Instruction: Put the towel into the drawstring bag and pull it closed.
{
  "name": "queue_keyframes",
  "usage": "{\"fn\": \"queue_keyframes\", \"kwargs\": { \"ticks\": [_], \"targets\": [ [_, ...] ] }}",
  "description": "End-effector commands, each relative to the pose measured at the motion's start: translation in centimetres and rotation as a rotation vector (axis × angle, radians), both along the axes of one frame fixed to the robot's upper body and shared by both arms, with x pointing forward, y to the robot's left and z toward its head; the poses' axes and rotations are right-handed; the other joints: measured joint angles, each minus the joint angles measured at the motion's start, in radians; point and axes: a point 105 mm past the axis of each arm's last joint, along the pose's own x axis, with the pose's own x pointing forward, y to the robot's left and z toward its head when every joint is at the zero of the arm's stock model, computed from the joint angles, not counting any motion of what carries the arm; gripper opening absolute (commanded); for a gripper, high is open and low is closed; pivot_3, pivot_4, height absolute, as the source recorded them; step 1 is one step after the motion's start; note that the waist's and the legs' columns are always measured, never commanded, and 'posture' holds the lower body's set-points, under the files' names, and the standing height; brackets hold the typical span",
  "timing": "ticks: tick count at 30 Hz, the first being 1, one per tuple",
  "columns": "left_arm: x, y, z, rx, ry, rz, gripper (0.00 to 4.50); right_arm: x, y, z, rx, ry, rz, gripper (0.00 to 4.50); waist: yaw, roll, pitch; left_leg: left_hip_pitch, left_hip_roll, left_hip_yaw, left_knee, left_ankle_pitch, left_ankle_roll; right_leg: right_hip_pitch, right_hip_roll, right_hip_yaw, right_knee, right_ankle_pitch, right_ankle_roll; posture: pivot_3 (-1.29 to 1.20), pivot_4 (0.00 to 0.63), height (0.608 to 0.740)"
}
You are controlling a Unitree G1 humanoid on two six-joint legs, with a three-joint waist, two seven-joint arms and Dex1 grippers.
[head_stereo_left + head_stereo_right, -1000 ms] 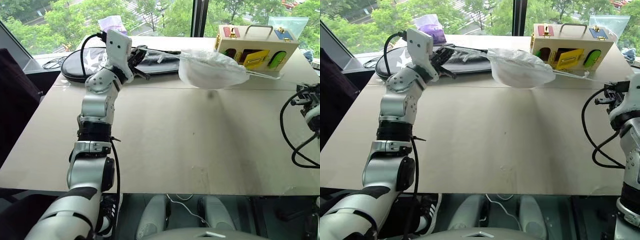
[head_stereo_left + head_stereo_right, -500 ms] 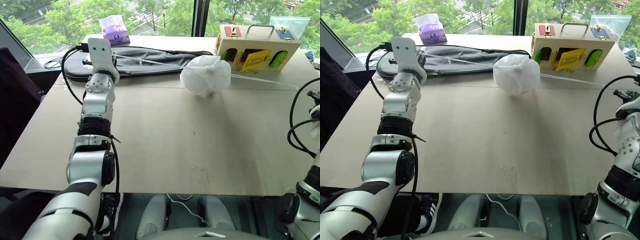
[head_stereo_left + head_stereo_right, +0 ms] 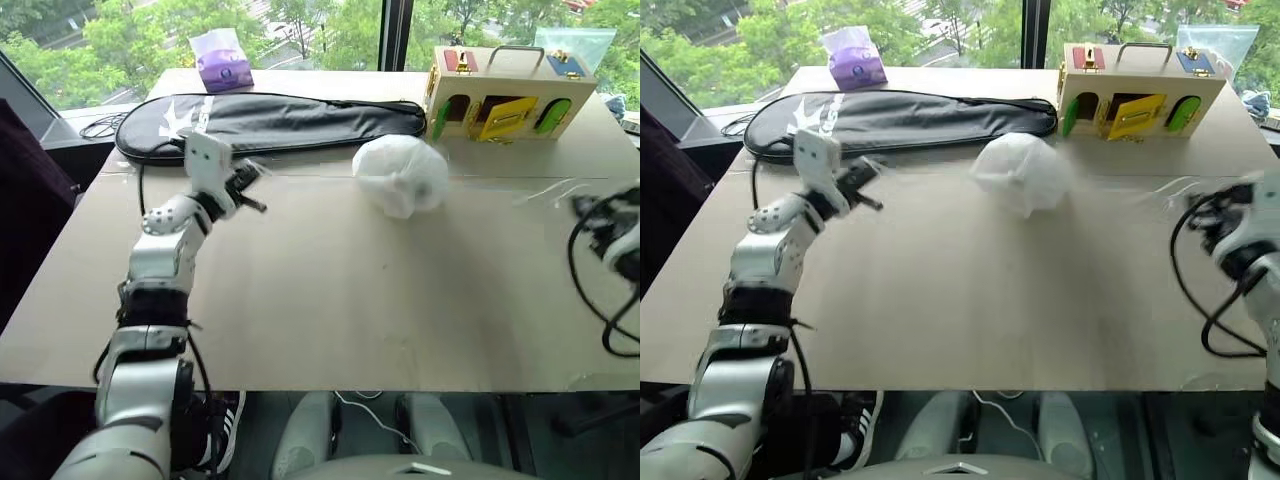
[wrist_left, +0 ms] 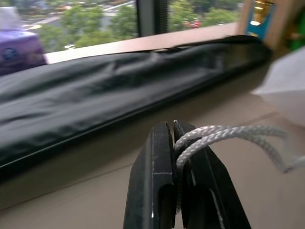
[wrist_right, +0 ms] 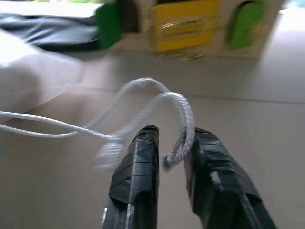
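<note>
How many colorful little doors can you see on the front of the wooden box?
3 for sure on the wooden box: a green door at its left end, a yellow door in the middle, a green door at its right. Others may be hidden.

Upper-floor test room: bare table (image 3: 330, 300), window (image 3: 330, 25) over treetops.

Translucent white drawstring bag (image 3: 402, 174), white braided cord (image 4: 224, 136), long black racket case (image 3: 270, 112) with white logo, purple tissue pack (image 3: 224, 70), pale wooden box (image 3: 508, 92) with yellow, green, red, blue panels, tan table (image 3: 330, 290)
</note>
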Motion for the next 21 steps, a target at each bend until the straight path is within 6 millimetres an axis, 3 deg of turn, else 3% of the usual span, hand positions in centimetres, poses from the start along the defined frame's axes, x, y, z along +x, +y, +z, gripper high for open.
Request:
{"fn": "queue_keyframes", "kwargs": {
  "ticks": [1, 3, 5, 10, 12, 17, 21],
  "targets": [
    [-2.4, 0.2, 0.7, 0.101, 0.012, -0.143, 2.24, -2.1, 0.7, -0.6, -0.200, 0.024, 0.175, 2.77, 0.003, 0.000, 0.000, 0.000, 0.000, 0.000, 0.001, 0.000, 0.000, 0.000, 0.000, 0.000, 0.001, 0.000, 0.000, 0.00, 0.150, 0.740],
    [-3.5, 1.8, -0.9, 0.216, 0.083, -0.177, 3.09, -3.4, -0.9, -2.4, -0.330, 0.107, 0.232, 3.65, 0.003, 0.000, 0.000, 0.001, 0.000, 0.000, 0.002, 0.000, 0.000, 0.001, 0.000, 0.000, 0.001, 0.000, 0.000, 0.00, 0.150, 0.740],
    [-4.2, 3.4, -1.5, 0.257, 0.138, -0.186, 4.04, -4.1, -2.2, -2.6, -0.365, 0.132, 0.261, 4.50, 0.000, -0.001, 0.000, 0.002, 0.000, 0.000, 0.002, 0.000, 0.000, 0.002, 0.001, 0.000, 0.000, 0.000, 0.000, 0.00, 0.150, 0.740],
    [-5.0, 6.6, -2.0, 0.294, 0.173, -0.149, 4.04, -4.5, -5.1, -2.0, -0.390, 0.080, 0.253, 4.50, 0.004, 0.000, 0.000, 0.002, 0.001, 0.000, 0.006, 0.000, 0.000, 0.003, 0.002, 0.000, 0.001, 0.000, 0.000, 0.00, 0.150, 0.740],
    [-6.0, 7.4, -3.3, 0.335, 0.202, -0.146, 4.04, -4.8, -5.3, -2.2, -0.342, 0.061, 0.255, 4.50, 0.003, -0.001, 0.000, 0.002, 0.002, 0.000, 0.007, 0.000, 0.000, 0.004, 0.001, 0.000, 0.001, 0.000, 0.000, 0.00, 0.150, 0.740],
    [-8.2, 7.7, -5.8, 0.357, 0.250, -0.156, 4.04, -5.3, -5.5, -2.9, -0.267, 0.026, 0.254, 4.50, 0.006, -0.001, 0.000, 0.002, 0.003, -0.001, 0.006, 0.000, 0.000, 0.004, -0.003, 0.000, 0.000, 0.000, 0.000, 0.00, 0.150, 0.740],
    [-9.0, 7.5, -6.3, 0.322, 0.244, -0.142, 4.04, -5.8, -5.5, -3.2, -0.212, 0.003, 0.271, 4.50, 0.009, 0.000, 0.000, 0.002, 0.003, -0.002, 0.006, 0.000, 0.000, 0.005, -0.006, 0.001, 0.000, 0.000, 0.000, 0.00, 0.150, 0.740]
  ]
}}
